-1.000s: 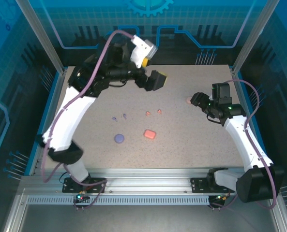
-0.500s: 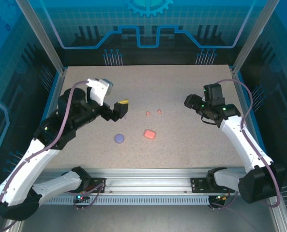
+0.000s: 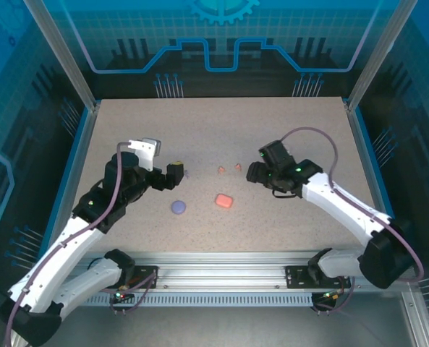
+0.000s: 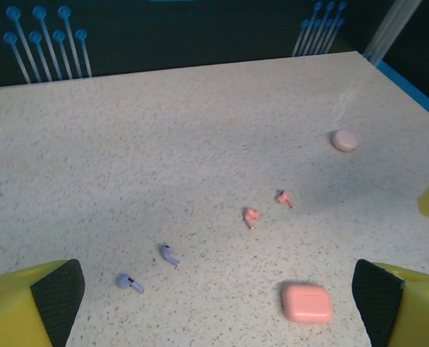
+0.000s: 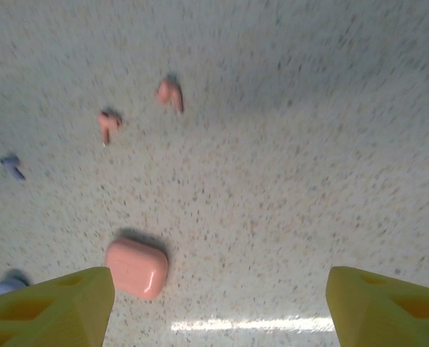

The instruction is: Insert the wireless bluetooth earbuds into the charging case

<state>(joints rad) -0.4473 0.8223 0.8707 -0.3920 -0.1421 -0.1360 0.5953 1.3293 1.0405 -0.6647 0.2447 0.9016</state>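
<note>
Earbuds (image 4: 251,215) lie scattered in the middle, coral pair (image 4: 285,198) just beyond the coral case (image 4: 306,302); my left gripper (image 4: 215,293) and right gripper (image 5: 218,289) hover spread, empty. Best: centre over one bud, descend straight.

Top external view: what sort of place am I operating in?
Probably a lab robot test cell, not a home: a speckled tabletop, an aluminium rail along its near edge, and blue circuit-pattern panels walling it in.
</note>
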